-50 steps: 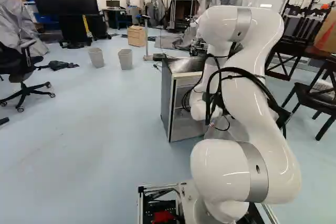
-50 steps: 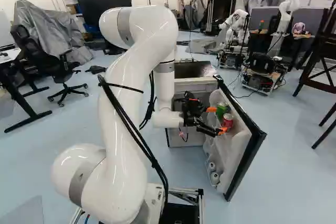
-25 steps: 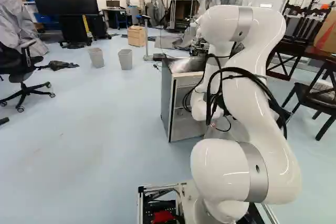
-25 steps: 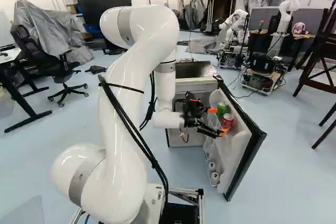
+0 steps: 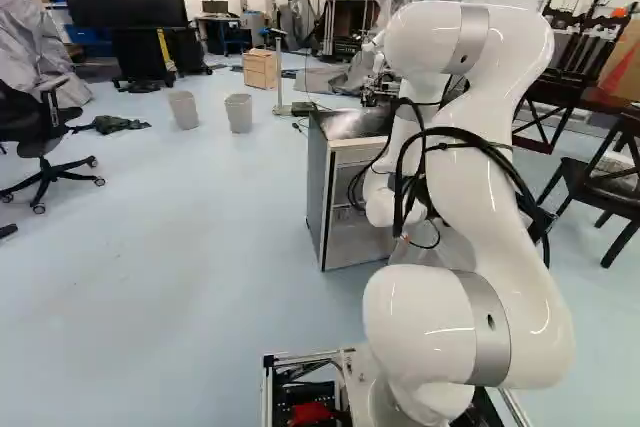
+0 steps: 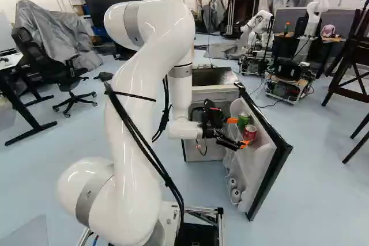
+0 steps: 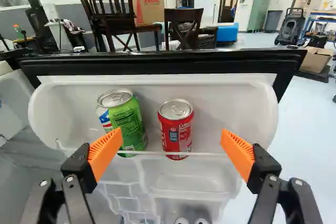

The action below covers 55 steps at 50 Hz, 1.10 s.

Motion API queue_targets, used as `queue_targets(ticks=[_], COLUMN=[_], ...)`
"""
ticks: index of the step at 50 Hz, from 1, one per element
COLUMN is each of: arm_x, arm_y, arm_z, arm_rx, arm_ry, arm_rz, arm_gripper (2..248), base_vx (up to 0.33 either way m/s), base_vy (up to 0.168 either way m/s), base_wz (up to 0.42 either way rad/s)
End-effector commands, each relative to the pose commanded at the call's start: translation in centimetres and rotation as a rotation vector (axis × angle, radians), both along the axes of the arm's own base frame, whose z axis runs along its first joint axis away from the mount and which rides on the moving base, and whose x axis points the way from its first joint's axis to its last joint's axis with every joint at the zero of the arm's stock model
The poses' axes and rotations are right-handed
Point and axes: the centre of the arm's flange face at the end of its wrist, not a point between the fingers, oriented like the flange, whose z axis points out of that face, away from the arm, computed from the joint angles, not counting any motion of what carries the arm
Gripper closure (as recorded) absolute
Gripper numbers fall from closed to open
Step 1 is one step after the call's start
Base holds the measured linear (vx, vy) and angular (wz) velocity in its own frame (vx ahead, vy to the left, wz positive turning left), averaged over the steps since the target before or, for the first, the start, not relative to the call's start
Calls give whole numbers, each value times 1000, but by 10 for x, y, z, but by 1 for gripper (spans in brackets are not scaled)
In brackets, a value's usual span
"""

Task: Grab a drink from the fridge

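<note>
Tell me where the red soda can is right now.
The red soda can stands in the open fridge door's shelf, ahead of the open gripper in the wrist view; in the right base view it is just nearer the camera than the green can.

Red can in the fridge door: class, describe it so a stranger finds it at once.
Find the open, black-edged fridge door. Look on its upper shelf, ahead of the gripper. Choose the red can, not the green can beside it.
</note>
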Motion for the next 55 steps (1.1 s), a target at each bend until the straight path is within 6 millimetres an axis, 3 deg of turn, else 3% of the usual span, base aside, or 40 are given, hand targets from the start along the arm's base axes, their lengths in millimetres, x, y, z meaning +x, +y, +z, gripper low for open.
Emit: queue_targets(ticks=[55], arm_x=[-4], arm_y=[-8], arm_z=[47], arm_rx=[207], arm_ry=[-63], arm_rz=[12], arm_gripper=[3], base_vx=[0], base_vy=[0], base_wz=[0])
